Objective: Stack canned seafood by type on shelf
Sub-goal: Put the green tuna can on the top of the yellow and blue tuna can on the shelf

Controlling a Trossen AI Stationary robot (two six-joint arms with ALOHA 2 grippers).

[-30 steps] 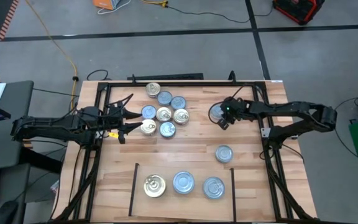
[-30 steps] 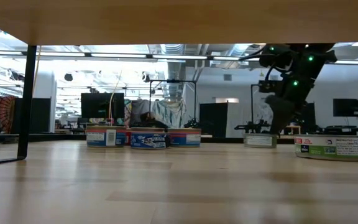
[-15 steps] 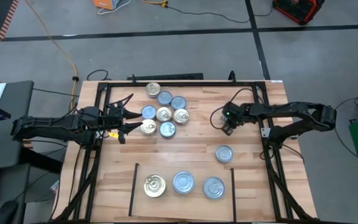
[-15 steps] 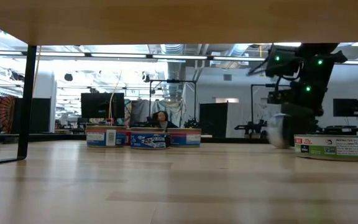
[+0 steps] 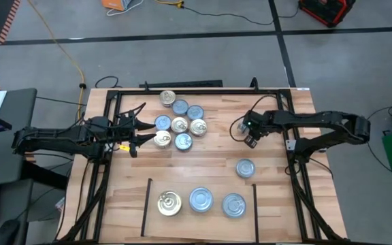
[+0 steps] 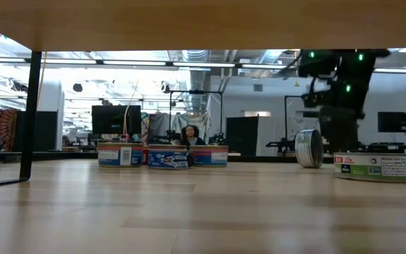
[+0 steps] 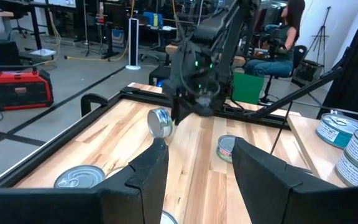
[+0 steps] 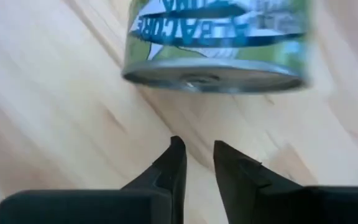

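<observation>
Standing on edge beside right gripper [image 5: 250, 140]: can [image 6: 309, 148]

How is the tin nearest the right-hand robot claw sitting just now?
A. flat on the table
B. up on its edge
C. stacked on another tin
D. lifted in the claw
B: in the low view the tin stands on its rim on the wood, beside the right gripper, whose narrow-set fingers hold nothing.

One tin [image 6: 309, 148] stands on edge; others [image 5: 180, 124] lie flat.
</observation>
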